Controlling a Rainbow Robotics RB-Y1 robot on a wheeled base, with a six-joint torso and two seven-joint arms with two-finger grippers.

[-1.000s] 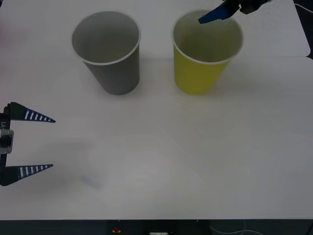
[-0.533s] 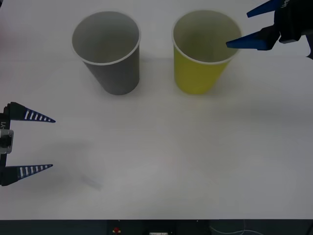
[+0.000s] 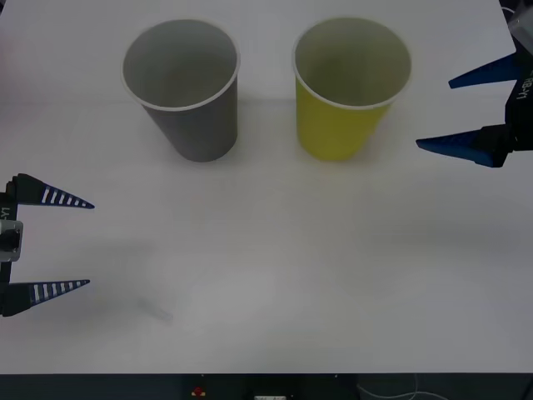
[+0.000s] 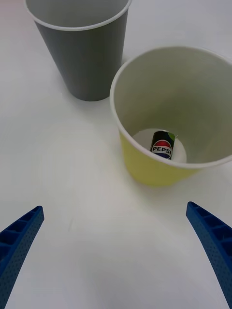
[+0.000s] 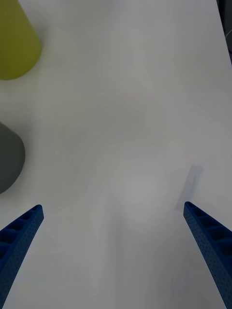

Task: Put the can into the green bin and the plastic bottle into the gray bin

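The can (image 4: 162, 144) lies at the bottom of the green bin (image 4: 145, 91), its Pepsi label facing up. The green bin (image 3: 341, 125) stands upright at the back right of the table. The gray bin (image 3: 196, 125) stands upright to its left, and its side shows in the right wrist view (image 4: 82, 58). My right gripper (image 3: 435, 114) hangs open to the right of the green bin, apart from it, with nothing between its fingers (image 4: 115, 207). My left gripper (image 3: 90, 244) rests open at the table's left edge, also holding nothing (image 5: 112, 206). The plastic bottle is out of view.
The white table (image 3: 275, 267) spreads wide in front of both bins, with its front edge close to me. A faint smudge (image 3: 158, 310) marks the surface near the left gripper. A white sheet's corner (image 3: 516, 58) lies at the far right.
My right gripper has drawn back from over the green bin's mouth, moving right and towards me, staying open. The left arm and both bins have not moved.
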